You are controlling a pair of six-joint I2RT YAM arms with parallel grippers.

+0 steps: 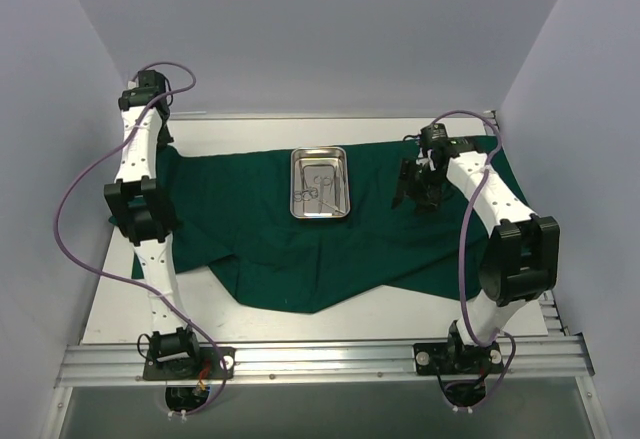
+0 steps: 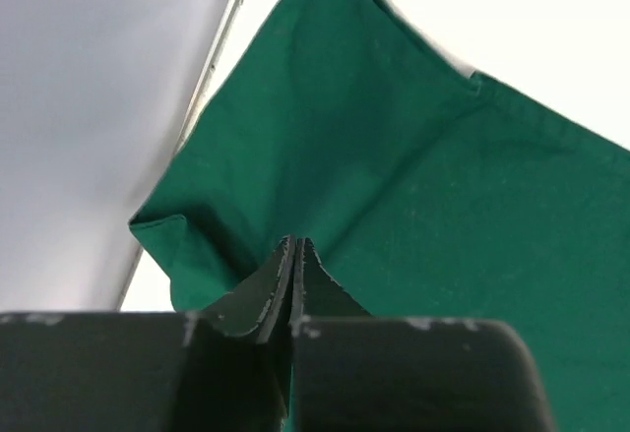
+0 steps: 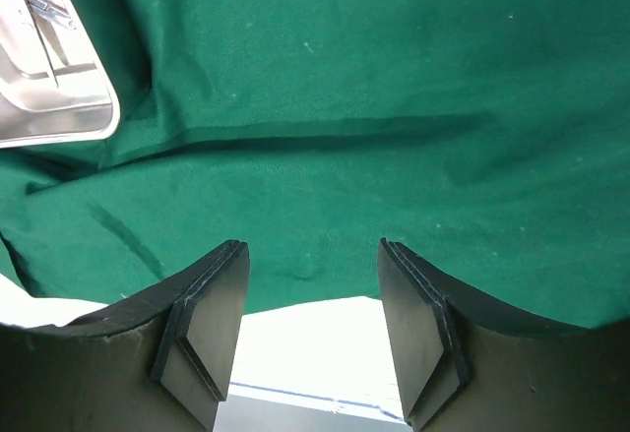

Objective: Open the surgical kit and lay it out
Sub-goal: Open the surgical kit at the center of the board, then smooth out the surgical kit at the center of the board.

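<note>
From above, the green drape (image 1: 250,239) lies opened but rumpled on the table (image 1: 420,309), the steel tray (image 1: 320,159) mid-cloth with the instruments (image 1: 315,191) inside, so smoothing the wrap seems the step in hand. The left wrist view shows the left claw (image 2: 295,245) pressed shut at a drape corner; whether it nips cloth I cannot tell. In the right wrist view the right claw (image 3: 313,255) hangs half open and empty over a drape edge, and next likely needs to pinch it and pull it flat.
</note>
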